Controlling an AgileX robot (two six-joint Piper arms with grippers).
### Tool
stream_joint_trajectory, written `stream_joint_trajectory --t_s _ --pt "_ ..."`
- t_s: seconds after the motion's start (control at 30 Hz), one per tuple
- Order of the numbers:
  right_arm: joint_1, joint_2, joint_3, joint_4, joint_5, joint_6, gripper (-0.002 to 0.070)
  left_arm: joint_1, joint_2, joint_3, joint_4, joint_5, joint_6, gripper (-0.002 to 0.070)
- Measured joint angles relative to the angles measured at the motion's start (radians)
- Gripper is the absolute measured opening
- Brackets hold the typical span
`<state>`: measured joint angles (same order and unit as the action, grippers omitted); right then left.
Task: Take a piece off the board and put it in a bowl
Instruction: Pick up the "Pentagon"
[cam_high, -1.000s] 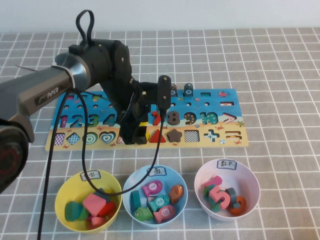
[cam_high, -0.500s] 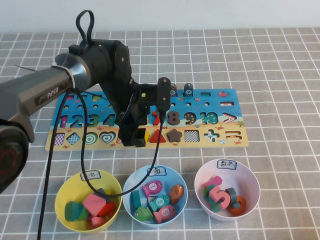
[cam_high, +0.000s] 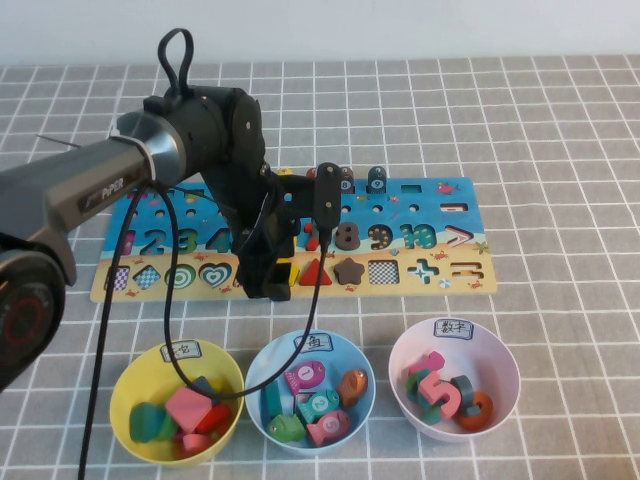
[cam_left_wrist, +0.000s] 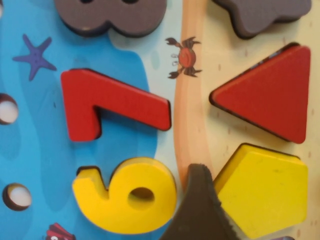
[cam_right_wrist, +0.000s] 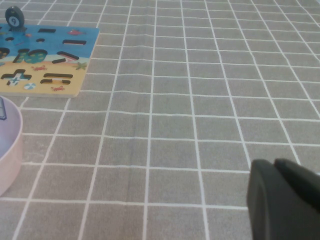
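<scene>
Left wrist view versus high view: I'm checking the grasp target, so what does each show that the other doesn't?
Only the left wrist view shows the yellow pentagon whole, seated in its cut-out, one finger of the open left claw beside it. Only the high view shows the yellow bowl and the other bowls. Both show the board, red triangle and red 7. The right claw is elsewhere.

Looks like a robot test lab w/ a play table. A grey checked cloth (cam_high: 560, 150) covers the table, w/ a plain white wall (cam_high: 400, 25) behind. A black arm marked PiPER (cam_high: 95, 190) reaches over a kids' puzzle board (cam_high: 455, 215) & three labelled sorting bowls.
</scene>
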<state>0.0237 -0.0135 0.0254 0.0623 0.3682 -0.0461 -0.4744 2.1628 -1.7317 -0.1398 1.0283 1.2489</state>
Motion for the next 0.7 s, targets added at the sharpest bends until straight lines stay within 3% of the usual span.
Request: stream_joint_trajectory --t_s 0.43,0.7 --pt "0.000 0.000 0.000 0.000 0.000 0.000 -0.0017 0.000 0.000 0.000 0.000 -0.005 0.000 0.0435" --pt "0.000 0.000 0.000 0.000 0.000 0.000 -0.0017 0.000 0.000 0.000 0.000 -0.007 0.000 0.0387"
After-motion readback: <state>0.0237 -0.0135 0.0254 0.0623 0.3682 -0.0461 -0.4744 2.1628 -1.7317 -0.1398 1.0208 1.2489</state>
